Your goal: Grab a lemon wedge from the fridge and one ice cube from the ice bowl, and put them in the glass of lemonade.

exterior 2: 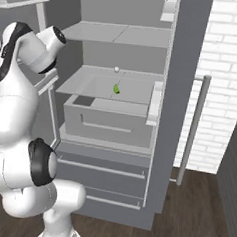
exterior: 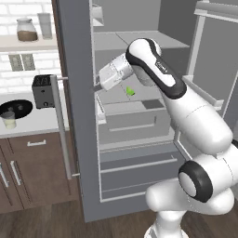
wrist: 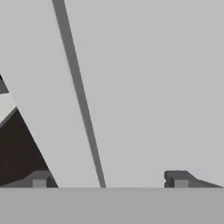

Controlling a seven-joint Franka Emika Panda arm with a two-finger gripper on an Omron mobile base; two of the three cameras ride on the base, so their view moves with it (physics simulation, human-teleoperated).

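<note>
In the left base view, the fridge (exterior: 79, 139) stands open mid-frame, the lemon wedge (exterior: 130, 91) on its shelf beside the arm's wrist; at left, the toaster (exterior: 42, 90), ice bowl (exterior: 16, 109) and glass of lemonade (exterior: 9, 120) share the counter (exterior: 37, 123). In the right base view, the wedge (exterior 2: 116, 89) sits at center above a drawer (exterior 2: 107, 122). In the hand view, the end effector (wrist: 109, 179) is spread wide and empty, facing grey panels.

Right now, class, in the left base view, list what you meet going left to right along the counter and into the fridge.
glass of lemonade → ice bowl → toaster → fridge door handle → lemon wedge
</note>
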